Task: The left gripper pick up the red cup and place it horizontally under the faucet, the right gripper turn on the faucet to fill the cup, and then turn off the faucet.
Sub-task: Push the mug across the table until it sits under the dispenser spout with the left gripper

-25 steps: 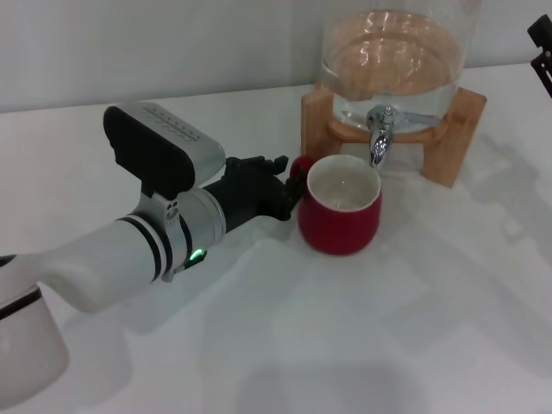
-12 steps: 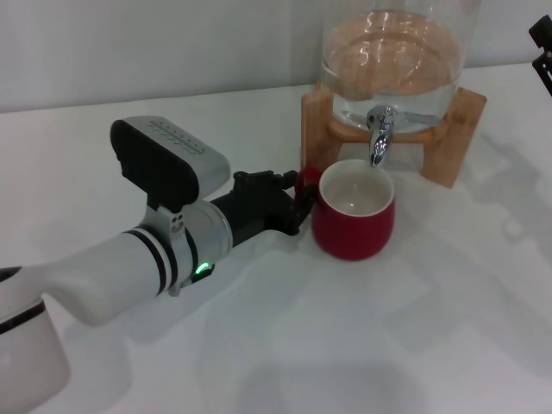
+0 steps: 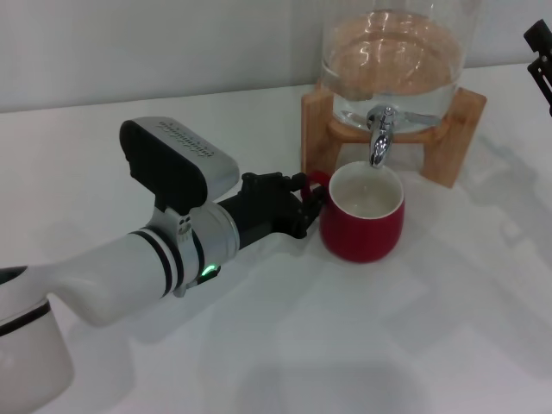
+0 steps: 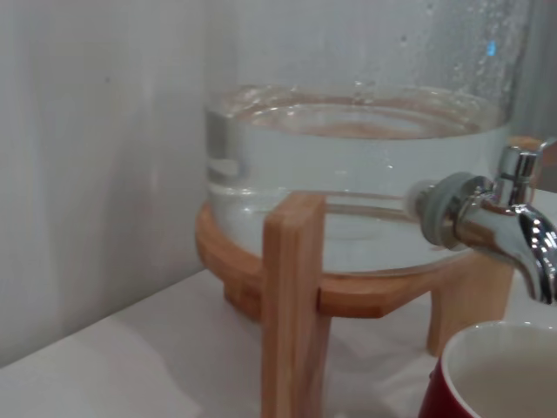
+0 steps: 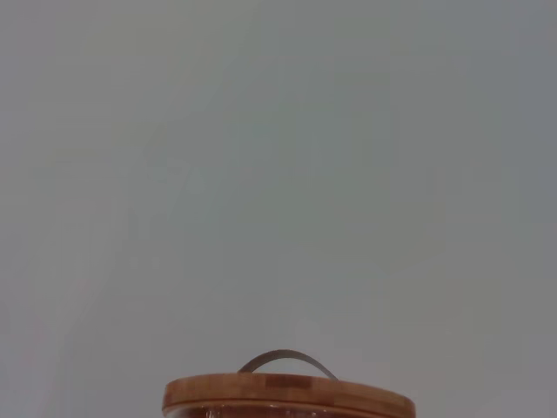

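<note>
the left gripper point(image 3: 297, 207) is clamped on the handle of the cup point(image 3: 362, 216) – upright under the faucet point(image 3: 379, 138), near the table's point(image 3: 345, 345) far edge.

Faucet point(image 4: 509, 228) spout above red cup point(image 4: 496, 374)

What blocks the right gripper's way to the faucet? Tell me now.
Nothing visible does. The right gripper hangs at the far right edge of the head view. The wooden stand sits lower, beside that path.
</note>
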{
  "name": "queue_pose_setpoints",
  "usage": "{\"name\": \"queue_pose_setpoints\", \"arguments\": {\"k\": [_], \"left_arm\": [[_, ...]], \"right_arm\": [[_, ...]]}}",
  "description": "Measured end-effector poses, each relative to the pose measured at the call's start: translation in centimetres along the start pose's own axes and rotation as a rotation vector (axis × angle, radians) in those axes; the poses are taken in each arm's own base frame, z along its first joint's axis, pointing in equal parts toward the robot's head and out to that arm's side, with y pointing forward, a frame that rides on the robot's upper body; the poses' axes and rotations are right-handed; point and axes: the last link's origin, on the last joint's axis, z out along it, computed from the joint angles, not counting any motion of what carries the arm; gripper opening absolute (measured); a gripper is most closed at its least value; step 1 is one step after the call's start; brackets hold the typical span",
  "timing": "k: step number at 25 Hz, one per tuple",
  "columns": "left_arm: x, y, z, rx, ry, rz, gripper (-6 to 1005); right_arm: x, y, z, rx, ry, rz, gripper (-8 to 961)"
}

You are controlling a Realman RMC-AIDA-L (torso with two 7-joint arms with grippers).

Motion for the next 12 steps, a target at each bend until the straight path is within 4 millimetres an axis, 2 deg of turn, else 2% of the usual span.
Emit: {"name": "queue_pose_setpoints", "arguments": {"k": [8,12], "left_arm": [[0.11,0.75,0.31,-0.026,-0.010,0.030,326],[-0.35,0.67,-0.40,-0.011,0.004,0.001,327]], "right_arm": [[0.01,0.01,-0.16,0.002,0.002,0.000,605],[0.00,0.00,-0.23,0.003,0.003,0.000,605]]}}
